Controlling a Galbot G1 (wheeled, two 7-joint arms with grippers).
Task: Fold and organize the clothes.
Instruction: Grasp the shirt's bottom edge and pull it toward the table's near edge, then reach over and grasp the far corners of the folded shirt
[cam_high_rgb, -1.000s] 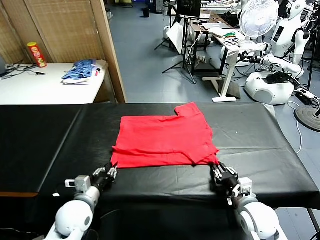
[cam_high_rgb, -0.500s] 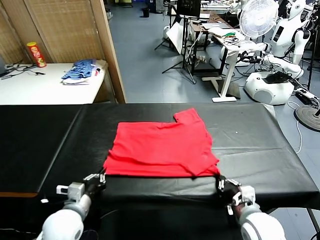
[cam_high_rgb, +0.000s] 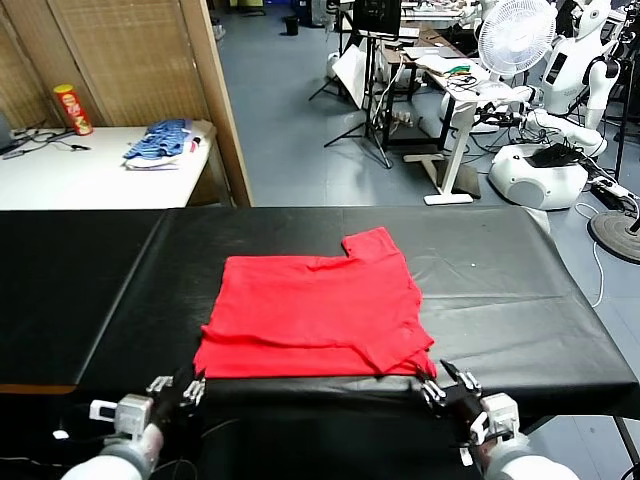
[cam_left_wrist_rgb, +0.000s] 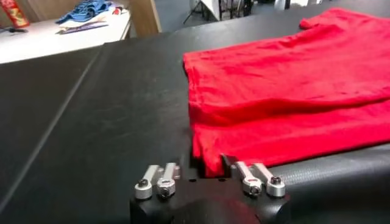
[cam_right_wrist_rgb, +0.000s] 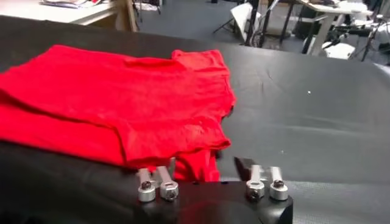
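The red T-shirt is lying folded on the black worktop, its near hem at the front edge. Left gripper and right gripper are hovering at its near corners, jaws spread, holding nothing. Smoothing that rumpled right corner before any next fold seems wise; no readable writing is showing

left tool: jaws apart, low near edge | right tool: jaws apart, low

No text, label, brand, number or sign can be read anywhere in these views.
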